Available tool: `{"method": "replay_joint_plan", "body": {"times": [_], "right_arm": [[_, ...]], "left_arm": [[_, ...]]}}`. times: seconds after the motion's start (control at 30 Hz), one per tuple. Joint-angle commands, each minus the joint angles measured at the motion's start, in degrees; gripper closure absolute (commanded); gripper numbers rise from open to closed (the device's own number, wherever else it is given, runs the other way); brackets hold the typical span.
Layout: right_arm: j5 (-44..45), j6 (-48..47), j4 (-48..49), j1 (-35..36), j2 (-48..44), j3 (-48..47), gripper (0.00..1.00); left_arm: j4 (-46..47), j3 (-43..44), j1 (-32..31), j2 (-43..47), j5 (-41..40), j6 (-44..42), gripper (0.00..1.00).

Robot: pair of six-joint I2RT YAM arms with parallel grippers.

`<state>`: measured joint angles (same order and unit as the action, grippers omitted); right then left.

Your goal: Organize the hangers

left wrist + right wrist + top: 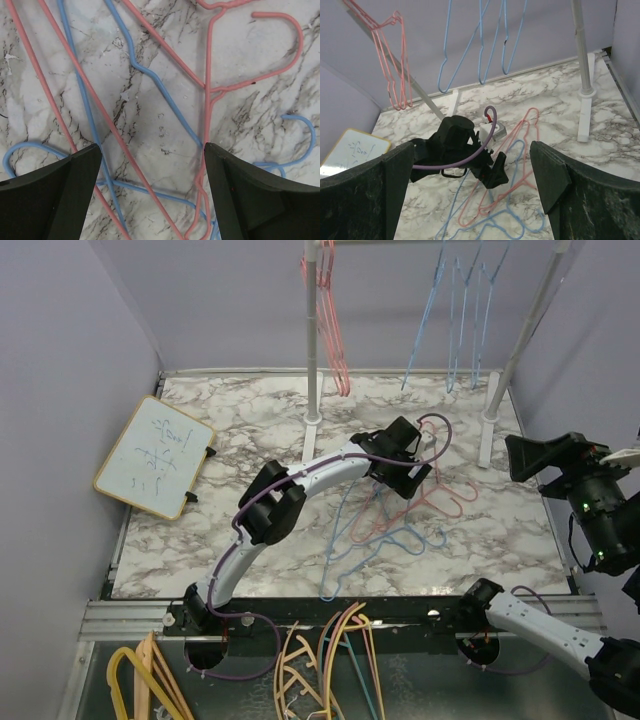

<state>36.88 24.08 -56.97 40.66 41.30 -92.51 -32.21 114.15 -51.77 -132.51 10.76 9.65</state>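
Several pink + blue hangers (395,525) lie tangled on the marble table (250,430), maybe five; others hang on the rack (312,350). My L gripper (151,150) hovers over the pile, jaws spread, empty. R gripper (472,150) spread too.

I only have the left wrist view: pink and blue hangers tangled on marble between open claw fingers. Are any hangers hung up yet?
Observer: Yes. Pink hangers hang at the left end of the rack, blue hangers toward the right.
Operator: Where is the other arm?
Observer: The right claw is open and empty, raised beside the table's right edge and facing the pile.
Operator: Anything else on the table?
Observer: A small whiteboard sits tilted near the left wall.
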Motion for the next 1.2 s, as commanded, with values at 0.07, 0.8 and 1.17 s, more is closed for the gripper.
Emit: {"method": "replay_joint_plan", "body": {"times": [0.07,0.8,1.17], "right_arm": [[2.01,4.06,-6.24,0.29,-2.50,0.41,0.00],[-5.19,5.28,-0.10,0.29,-10.65,11.37,0.01],[-1.38,6.29,-0.34,0.38,-12.42,11.25,0.00]], "left_arm": [[4.50,1.98,0.00,-1.43,-3.95,1.67,0.14],[4.43,1.31,-0.03,-7.15,-4.26,1.93,0.49],[4.26,-0.18,-0.26,-5.77,-3.77,1.53,1.00]]}}
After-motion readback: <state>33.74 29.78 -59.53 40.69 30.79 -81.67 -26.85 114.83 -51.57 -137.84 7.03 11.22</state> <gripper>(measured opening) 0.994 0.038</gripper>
